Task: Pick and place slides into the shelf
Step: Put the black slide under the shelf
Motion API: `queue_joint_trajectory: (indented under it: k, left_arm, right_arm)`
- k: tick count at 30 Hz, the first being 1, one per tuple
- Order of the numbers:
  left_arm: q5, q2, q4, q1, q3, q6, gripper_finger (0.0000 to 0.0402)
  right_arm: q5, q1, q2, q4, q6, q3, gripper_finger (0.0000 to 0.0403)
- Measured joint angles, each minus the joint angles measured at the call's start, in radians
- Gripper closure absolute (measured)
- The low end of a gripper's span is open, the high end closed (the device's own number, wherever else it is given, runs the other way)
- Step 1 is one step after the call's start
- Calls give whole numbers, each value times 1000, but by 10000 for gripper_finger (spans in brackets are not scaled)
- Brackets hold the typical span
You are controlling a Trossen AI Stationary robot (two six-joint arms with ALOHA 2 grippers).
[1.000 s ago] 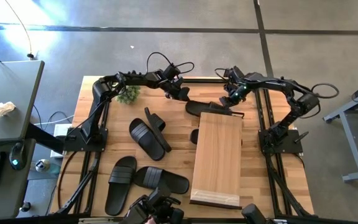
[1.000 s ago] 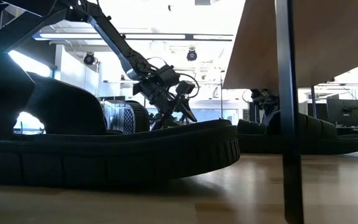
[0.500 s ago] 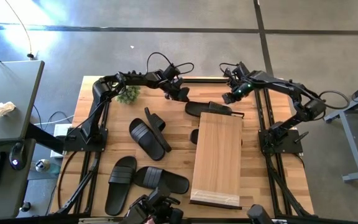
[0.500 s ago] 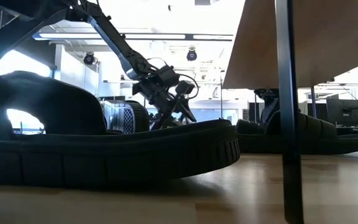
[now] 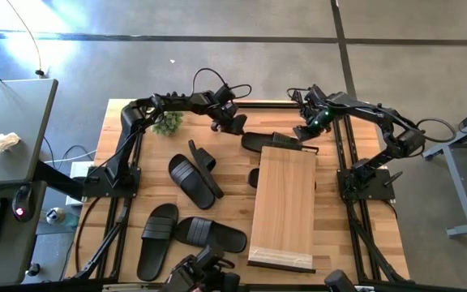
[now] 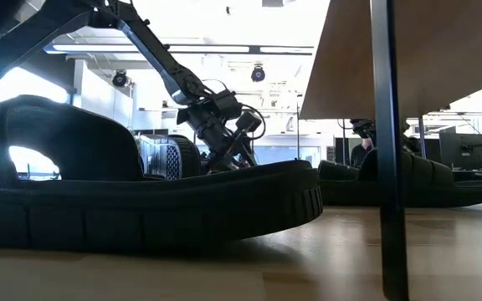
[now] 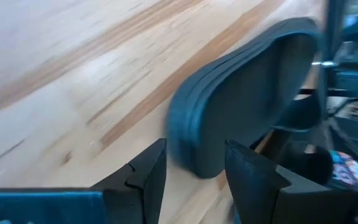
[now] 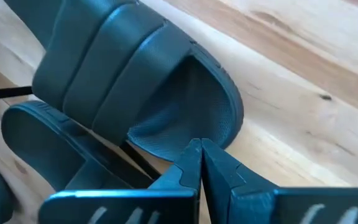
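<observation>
Black rubber slide (image 5: 259, 142) lay on the worktop (image 5: 233, 174) at the shelf's (image 5: 284, 204) far end, half tucked under it. Left end effector (image 5: 237, 126) sat partly open at its end, holding nothing; right end effector (image 5: 306, 131) hovered pinched shut, empty. I'd push slow and straight so it slid underneath without twisting.

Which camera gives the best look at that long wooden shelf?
The high view: the shelf shows whole, its plank top seen from above. The low view catches only its underside and a dark leg. Neither wrist view shows it clearly.
</observation>
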Motion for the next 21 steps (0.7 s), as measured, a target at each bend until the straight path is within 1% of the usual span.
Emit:
queue_joint_trajectory:
  k: [2, 3, 6, 7, 8, 13, 17, 21]
  left_arm:
    - [-30, 0, -48, -5, 2, 1, 257]
    - [-40, 0, -71, -6, 2, 1, 257]
    - [-50, 0, -82, -12, 2, 10, 257]
    - [-53, 0, -75, -12, 2, 3, 257]
    - [-52, 0, -61, -13, 2, -8, 257]
    - [-38, -1, -31, -22, 2, -15, 257]
    - [-52, -1, -33, -33, 2, -15, 257]
    - [-49, -1, -32, -40, 2, -19, 257]
  right_arm:
    - [16, 0, 0, -6, 31, 0, 402]
    - [44, 0, 0, -19, 53, 0, 402]
    - [186, -16, 0, -82, 73, 0, 402]
    - [223, -24, 1, -91, 76, 0, 402]
    - [237, -34, 4, -97, 76, 0, 402]
    - [190, -87, 19, -89, 65, 0, 403]
    - [195, -76, 18, -103, 61, 0, 403]
    - [173, -77, 18, -107, 91, 0, 403]
